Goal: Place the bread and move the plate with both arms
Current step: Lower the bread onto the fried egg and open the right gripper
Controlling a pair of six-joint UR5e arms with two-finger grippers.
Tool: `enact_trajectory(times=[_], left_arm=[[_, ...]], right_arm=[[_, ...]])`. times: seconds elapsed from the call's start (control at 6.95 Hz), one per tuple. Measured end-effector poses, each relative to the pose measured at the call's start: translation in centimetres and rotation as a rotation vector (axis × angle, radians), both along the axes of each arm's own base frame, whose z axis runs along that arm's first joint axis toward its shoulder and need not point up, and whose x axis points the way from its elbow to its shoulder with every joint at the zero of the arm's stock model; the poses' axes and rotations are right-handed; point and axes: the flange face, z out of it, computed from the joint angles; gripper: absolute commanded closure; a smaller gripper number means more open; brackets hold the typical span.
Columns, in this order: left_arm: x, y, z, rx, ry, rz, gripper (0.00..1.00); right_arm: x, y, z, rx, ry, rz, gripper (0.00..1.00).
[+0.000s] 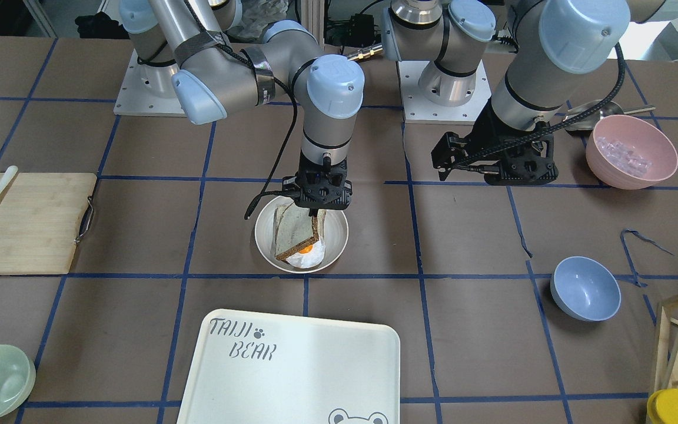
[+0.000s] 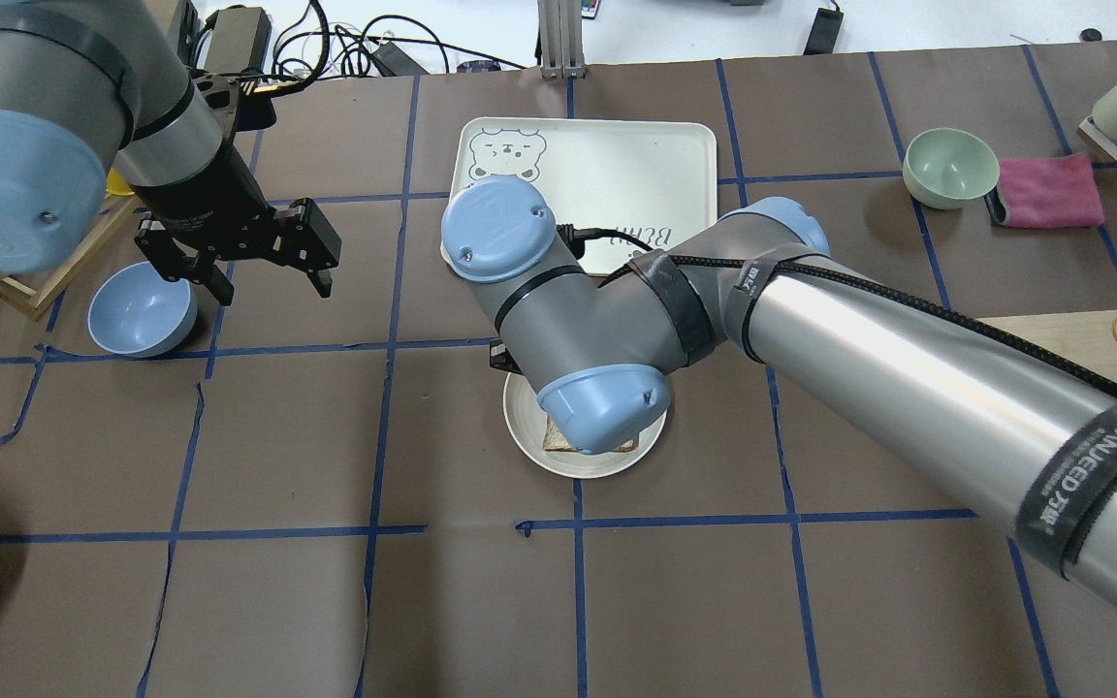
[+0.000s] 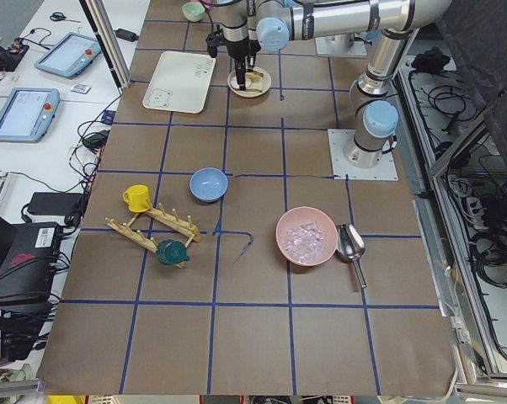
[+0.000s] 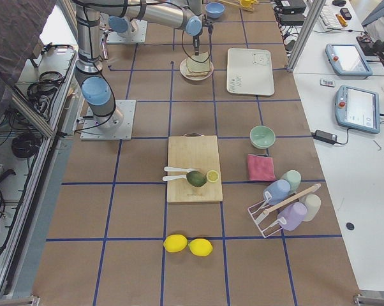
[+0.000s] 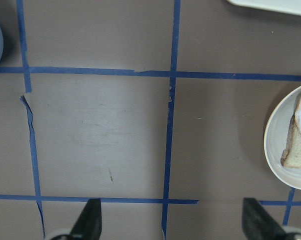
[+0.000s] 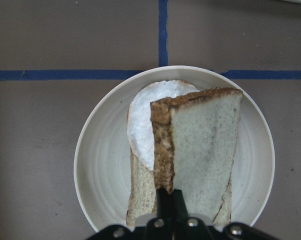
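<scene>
1. Right arm: it reaches down over the plate (image 6: pixel 93 165). The right gripper (image 6: pixel 166 200) is clamped narrow on the crust edge of the bread (image 6: pixel 205 145).
2. Left arm: the left gripper (image 2: pixel 275 286) hangs over bare table, jaws spread wide and holding nothing. It is well apart from the plate.
3. Tray (image 1: pixel 292 371): it sits near the plate, on the far side from the robot. Probably the plate's destination, but that is a guess.
4. Plate: it sits mid-table and holds a lower slice (image 6: pixel 140 195) with a fried egg (image 6: pixel 140 125) on it.
5. Bread: it is tilted on edge above the egg and not laid flat. I can't tell if its low end touches.
6. Step, as I judge it: bread placement is mid-way and the plate move has not started.
7. Next: lower the bread, tip it flat onto the egg, open and lift clear. Then bring the left gripper in so both take opposite rims.
</scene>
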Motion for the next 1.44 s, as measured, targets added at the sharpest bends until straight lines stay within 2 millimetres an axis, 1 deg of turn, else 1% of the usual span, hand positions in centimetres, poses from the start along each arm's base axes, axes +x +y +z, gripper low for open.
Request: enact_trajectory(times=[0.72, 0.86, 1.01, 1.15, 1.29, 1.44], left_arm=[[0.02, -0.1, -0.24, 0.004, 0.0, -0.002, 0.0], [0.0, -0.12, -0.26, 0.004, 0.002, -0.003, 0.0], [-0.05, -0.11, -0.29, 0.004, 0.003, -0.001, 0.0], [-0.09, -0.11, -0.32, 0.005, 0.004, 0.001, 0.0], [-0.1, -0.09, -0.37, 0.006, 0.005, 0.0, 0.0], [-0.11, -0.08, -0.41, 0.007, 0.006, -0.002, 0.0]], right_arm=[[-0.42, 0.67, 0.11, 0.032, 0.039, -0.015, 1.0], [-0.42, 0.74, -0.05, 0.034, 0.037, -0.038, 0.91], [-0.38, 0.74, -0.25, 0.036, 0.035, -0.049, 0.72], [-0.31, 0.65, -0.35, 0.031, 0.03, -0.053, 0.44], [-0.24, 0.55, -0.51, 0.028, 0.027, -0.053, 0.29], [-0.2, 0.5, -0.57, 0.026, 0.025, -0.052, 0.01]])
